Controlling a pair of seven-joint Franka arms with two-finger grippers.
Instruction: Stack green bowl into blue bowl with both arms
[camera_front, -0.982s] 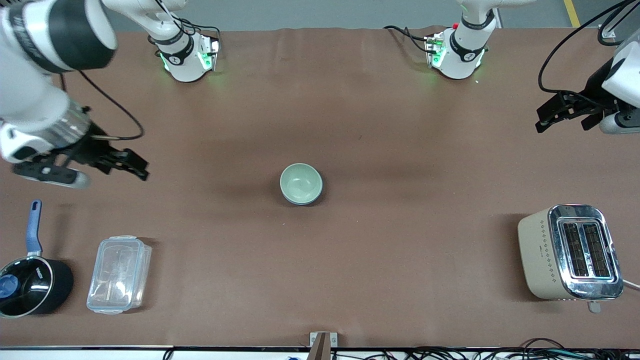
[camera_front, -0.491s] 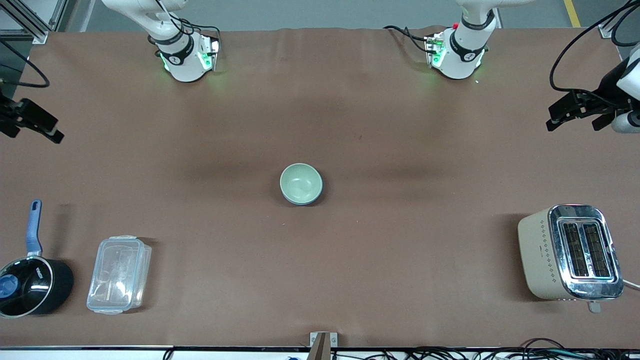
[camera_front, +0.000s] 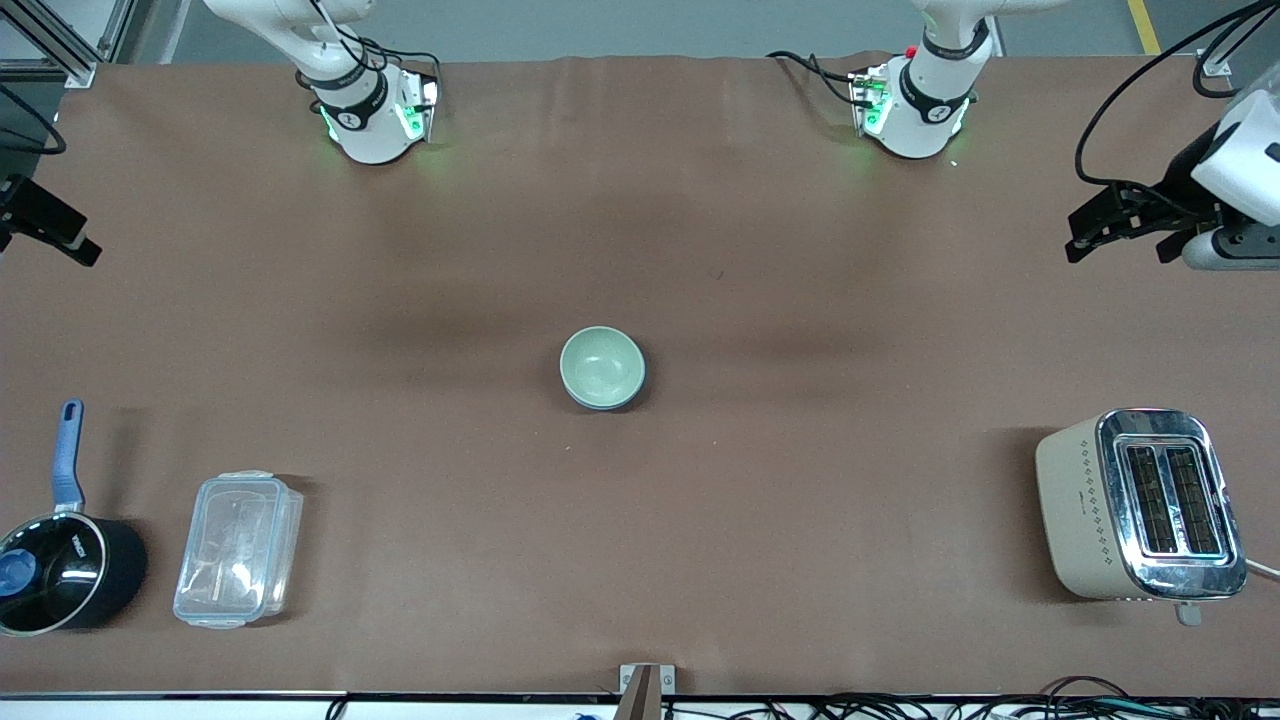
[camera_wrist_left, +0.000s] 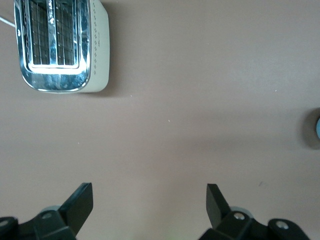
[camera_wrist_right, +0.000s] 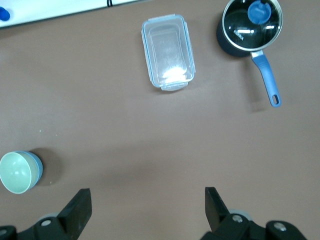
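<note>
The green bowl sits inside the blue bowl at the middle of the table; only the blue bowl's rim and outer wall show under it. In the right wrist view the green bowl shows nested in the blue bowl. My left gripper hangs open and empty over the left arm's end of the table, in the left wrist view over bare table. My right gripper is at the right arm's end, half out of the front view, and is open and empty in the right wrist view.
A beige and chrome toaster stands near the front camera at the left arm's end. A clear plastic container and a black saucepan with a blue handle stand near the front camera at the right arm's end.
My right arm has drawn back from over the table to the right arm's end. My left gripper has shifted only slightly. The bowls have not moved.
</note>
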